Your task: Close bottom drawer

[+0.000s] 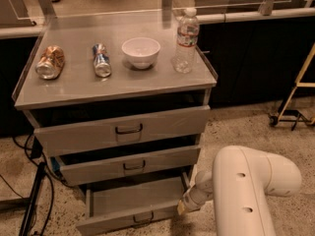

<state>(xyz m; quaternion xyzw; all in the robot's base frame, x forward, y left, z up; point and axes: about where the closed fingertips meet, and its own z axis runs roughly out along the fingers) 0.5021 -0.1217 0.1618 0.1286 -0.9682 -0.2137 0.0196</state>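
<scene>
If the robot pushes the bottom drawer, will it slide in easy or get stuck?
Probably slides in straight: the bottom drawer looks like rigid grey metal. Nothing shows in its tray, so it is likely light. The gripper sits at its right front corner, away from the centre handle, so the push might skew it slightly.

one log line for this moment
bottom drawer: open, out furthest of three | gripper: low, by its right front corner | close: not yet done
</scene>
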